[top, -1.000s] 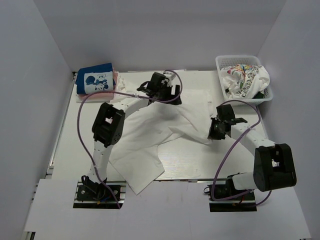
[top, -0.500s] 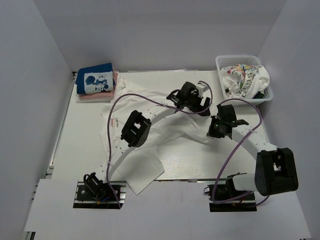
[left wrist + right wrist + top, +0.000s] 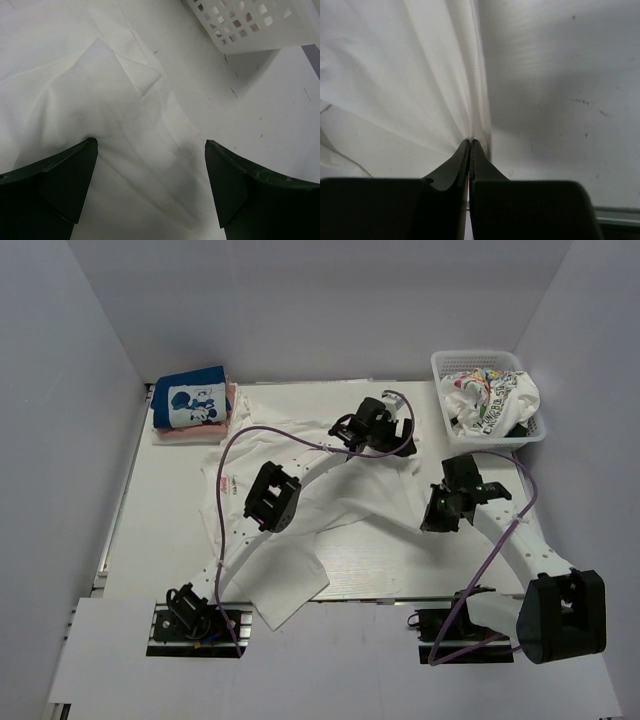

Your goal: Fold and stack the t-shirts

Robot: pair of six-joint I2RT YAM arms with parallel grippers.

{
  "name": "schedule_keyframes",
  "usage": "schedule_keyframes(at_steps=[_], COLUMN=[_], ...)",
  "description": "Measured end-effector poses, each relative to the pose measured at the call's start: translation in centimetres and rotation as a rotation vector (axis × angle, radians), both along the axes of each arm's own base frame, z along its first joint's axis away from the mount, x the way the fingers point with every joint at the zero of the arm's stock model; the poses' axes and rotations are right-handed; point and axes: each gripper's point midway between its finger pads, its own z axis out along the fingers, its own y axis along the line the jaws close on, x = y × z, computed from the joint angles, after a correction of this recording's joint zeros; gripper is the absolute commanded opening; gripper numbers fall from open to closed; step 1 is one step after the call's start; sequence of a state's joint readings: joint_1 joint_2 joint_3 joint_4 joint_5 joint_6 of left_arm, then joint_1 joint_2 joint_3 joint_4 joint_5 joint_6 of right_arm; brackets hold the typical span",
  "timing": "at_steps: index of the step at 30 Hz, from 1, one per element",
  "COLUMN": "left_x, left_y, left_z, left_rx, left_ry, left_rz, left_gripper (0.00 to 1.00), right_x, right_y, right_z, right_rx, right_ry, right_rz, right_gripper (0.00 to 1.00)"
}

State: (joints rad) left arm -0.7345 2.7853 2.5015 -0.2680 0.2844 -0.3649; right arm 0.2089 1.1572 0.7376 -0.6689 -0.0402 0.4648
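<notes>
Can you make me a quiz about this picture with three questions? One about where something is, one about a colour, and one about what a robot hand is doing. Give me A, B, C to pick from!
1. Where is the white basket?
A. At the far right corner
B. At the near left corner
C. Right in the middle

2. What colour is the folded shirt on top of the pile at the far left?
A. Red
B. Blue
C. Yellow

3. What is the right gripper doing?
A. Hanging wide open in the air
B. Pinching the big white shirt
C. Holding a cup

Answers:
1 A: the top view shows it at the far right, by the wall.
2 B: it is blue with a cartoon panel and lies on a pink shirt.
3 B: in the right wrist view its fingers are pressed together on white cloth.
</notes>
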Motion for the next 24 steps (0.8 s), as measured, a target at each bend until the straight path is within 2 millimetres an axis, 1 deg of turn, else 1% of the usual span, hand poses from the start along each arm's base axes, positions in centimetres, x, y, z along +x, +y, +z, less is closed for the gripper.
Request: schedule_keyframes(at_steps=[2, 5, 7, 8, 9, 10, 11, 12, 14, 15, 16, 17, 19, 21, 24], left_x=[0.2, 0.2, 0.2, 0.2, 0.2, 0.2, 0.1, 0.2, 0.5, 0.7, 0.9, 1.0, 1.4, 1.6, 1.9], left_y=[0.1, 0.0, -0.1, -0.1, -0.2, -0.3, -0.4, -0.4, -0.2, -0.2, -0.1, 0.0, 0.2, 0.3, 0.3], left_z=[0.1, 0.1, 0.2, 0.2, 0.2, 0.3, 0.3, 0.3, 0.3, 0.3, 0.4, 0.3, 0.2, 0.3, 0.3], left_rx=[-0.011, -0.018, -0.024, -0.028, -0.033, -0.039, -0.044, -0.045, -0.048, -0.05, -0.052, -0.053, -0.059, -0.063, -0.068], left_ry=[0.009, 0.016, 0.02, 0.021, 0.022, 0.022, 0.023, 0.02, 0.013, 0.01, 0.005, 0.003, -0.006, -0.013, -0.025], left_rz=[0.008, 0.016, 0.019, 0.018, 0.016, 0.013, 0.011, 0.012, 0.018, 0.021, 0.025, 0.028, 0.033, 0.038, 0.047], left_gripper=[1.0, 1.0, 1.0, 1.0, 1.0, 1.0, 1.0, 1.0, 1.0, 1.0, 1.0, 1.0, 1.0, 1.0, 1.0], right_x=[-0.8, -1.2, -1.0, -0.7, -0.5, -0.3, -0.1, -0.4, -1.9, -2.6, -3.1, -3.6, -4.3, -4.4, -3.7], right_y=[-0.2, -1.7, -3.2, -4.0, -4.5, -5.2, -5.7, -6.3, -7.2, -7.5, -7.8, -8.0, -8.5, -8.3, -7.0], right_z=[0.0, 0.5, 1.6, 2.5, 3.4, 4.4, 5.2, 5.7, 5.8, 5.8, 5.7, 5.7, 5.6, 5.8, 6.2], right_rx=[-0.008, -0.072, -0.142, -0.175, -0.198, -0.221, -0.237, -0.265, -0.301, -0.319, -0.332, -0.347, -0.374, -0.366, -0.295], right_ry=[0.039, 0.068, 0.052, 0.031, 0.009, -0.014, -0.039, -0.046, -0.016, 0.005, 0.021, 0.037, 0.057, 0.054, -0.003], right_rz=[-0.028, -0.11, -0.173, -0.21, -0.238, -0.272, -0.297, -0.308, -0.315, -0.317, -0.317, -0.315, -0.304, -0.283, -0.215], right_gripper=[0.0, 0.0, 0.0, 0.02, 0.13, 0.21, 0.21, 0.23, 0.25, 0.3, 0.38, 0.55, 0.68, 0.91, 0.91])
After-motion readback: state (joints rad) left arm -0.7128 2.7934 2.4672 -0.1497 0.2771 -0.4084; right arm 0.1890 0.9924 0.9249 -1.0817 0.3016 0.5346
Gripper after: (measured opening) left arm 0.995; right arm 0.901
